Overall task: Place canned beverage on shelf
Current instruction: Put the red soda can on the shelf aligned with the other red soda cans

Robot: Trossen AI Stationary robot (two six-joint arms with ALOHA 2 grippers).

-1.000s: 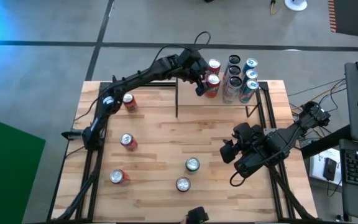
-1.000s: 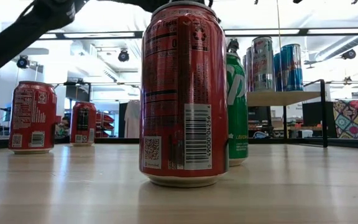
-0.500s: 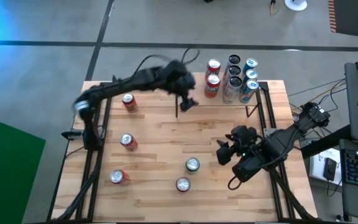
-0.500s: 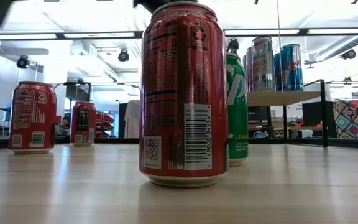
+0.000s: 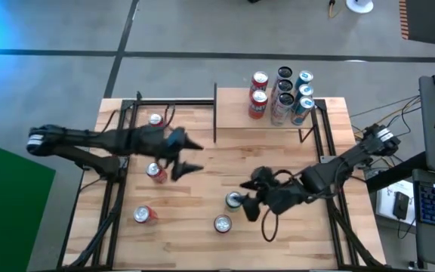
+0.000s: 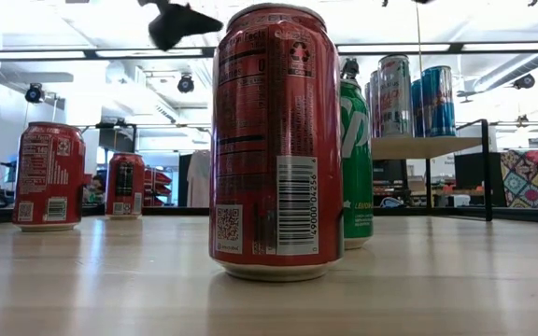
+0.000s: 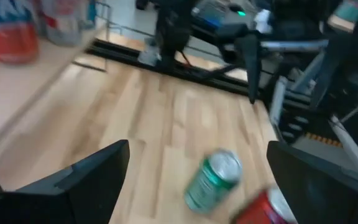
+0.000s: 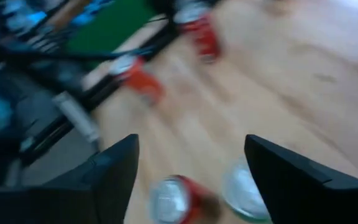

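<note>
The shelf (image 5: pixel 236 130) is a light-wood board on black uprights at the table's far right. Several cans stand on it: two red ones (image 5: pixel 258 92), with silver and blue ones (image 5: pixel 293 94) beside them. On the tabletop stand a green can (image 5: pixel 235 200) and a red can (image 5: pixel 223 224) near the front. Three more red cans (image 5: pixel 155 172) stand on the left. My left gripper (image 5: pixel 193 156) hangs open and empty over the table's left-middle. My right gripper (image 5: pixel 246 199) is open and empty, well above the green can (image 8: pixel 247 193).
The shelf's black uprights (image 5: pixel 215 113) and the black frame rails along the table's left (image 5: pixel 115 189) and right (image 5: pixel 325 143) edges stand near the arms. Bare tabletop lies between the two grippers (image 5: pixel 217 170).
My left gripper has swung away from the red cans on the shelf, toward the table's left and near edges. It is now over the left-middle, and the cans stay on the shelf. My right gripper has gone toward the table's left, still high above the green can.
</note>
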